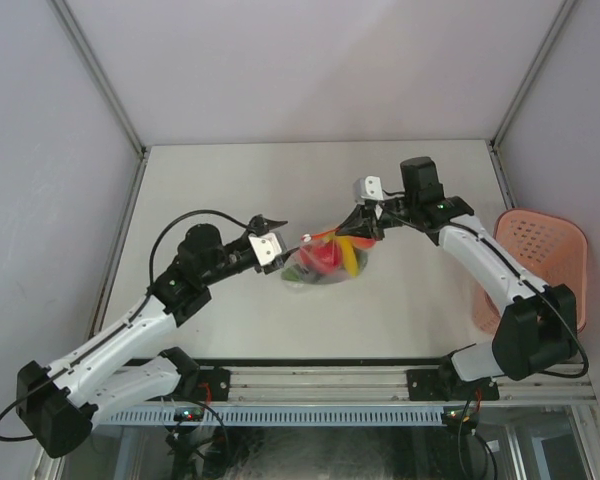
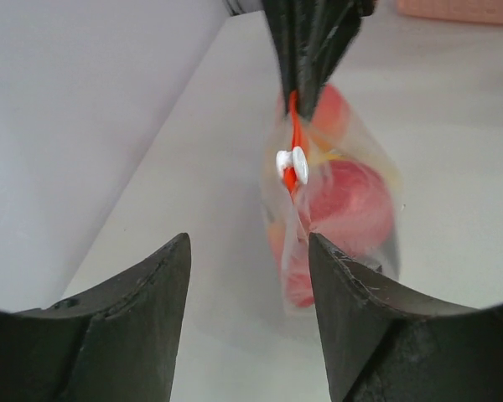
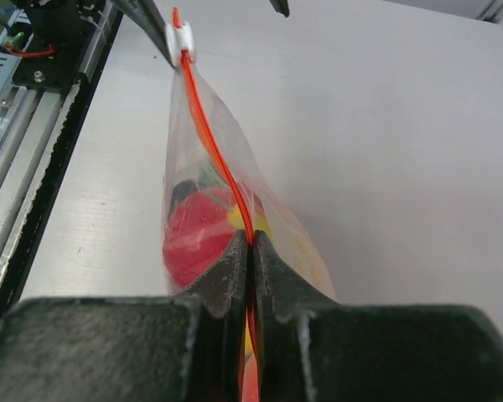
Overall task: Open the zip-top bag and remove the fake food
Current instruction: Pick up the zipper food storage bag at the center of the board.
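The clear zip-top bag [image 1: 325,262] hangs upright just above the table centre, its red-orange zip strip [image 3: 208,134] on top. My right gripper [image 1: 360,232] is shut on the strip's right end [image 3: 251,241]. A white slider [image 3: 182,42] sits at the strip's far left end; it also shows in the left wrist view [image 2: 292,162]. My left gripper [image 2: 247,255] is open and empty, just left of the slider, closing on the bag's left end. The fake food is inside: a red round piece [image 3: 197,230], a yellow piece [image 3: 257,223] and a dark piece [image 3: 183,194].
A pink perforated basket [image 1: 540,262] lies at the table's right edge. Grey walls close in the left, back and right sides. The metal rail [image 1: 320,385] with the arm bases runs along the near edge.
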Available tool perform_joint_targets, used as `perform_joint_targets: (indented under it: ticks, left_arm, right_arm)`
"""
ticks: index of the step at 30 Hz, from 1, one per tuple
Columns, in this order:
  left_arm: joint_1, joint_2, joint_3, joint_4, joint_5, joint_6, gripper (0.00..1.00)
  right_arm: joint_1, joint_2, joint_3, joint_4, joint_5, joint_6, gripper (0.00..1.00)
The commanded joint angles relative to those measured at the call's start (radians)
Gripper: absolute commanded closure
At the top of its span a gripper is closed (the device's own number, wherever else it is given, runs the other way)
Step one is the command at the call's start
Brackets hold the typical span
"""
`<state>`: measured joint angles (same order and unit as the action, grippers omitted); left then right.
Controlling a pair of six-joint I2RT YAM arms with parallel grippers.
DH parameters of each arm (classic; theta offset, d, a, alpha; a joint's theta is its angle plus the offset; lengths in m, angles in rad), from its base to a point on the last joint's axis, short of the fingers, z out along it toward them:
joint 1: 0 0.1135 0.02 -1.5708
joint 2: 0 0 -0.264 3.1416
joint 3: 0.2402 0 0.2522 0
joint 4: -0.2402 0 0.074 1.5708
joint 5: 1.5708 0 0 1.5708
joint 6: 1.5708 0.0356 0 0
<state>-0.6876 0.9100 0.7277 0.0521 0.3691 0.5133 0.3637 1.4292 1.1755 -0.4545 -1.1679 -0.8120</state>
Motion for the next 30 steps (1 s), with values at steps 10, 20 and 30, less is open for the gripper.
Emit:
perform_joint_targets:
  ticks: [10, 20, 30]
  left_arm:
    - [0.033, 0.161, -0.052, 0.387, 0.216, -0.315, 0.44]
    - [0.033, 0.295, -0.085, 0.558, 0.267, -0.441, 0.51]
    - [0.033, 0.374, -0.036, 0.521, 0.269, -0.463, 0.96]
  right_arm:
    - [-0.079, -0.060, -0.073, 0.154, -0.143, 0.114, 1.00]
    - [-0.111, -0.082, -0.086, 0.145, -0.188, 0.100, 1.00]
    - [-0.126, -0.083, -0.086, 0.078, -0.194, 0.034, 1.00]
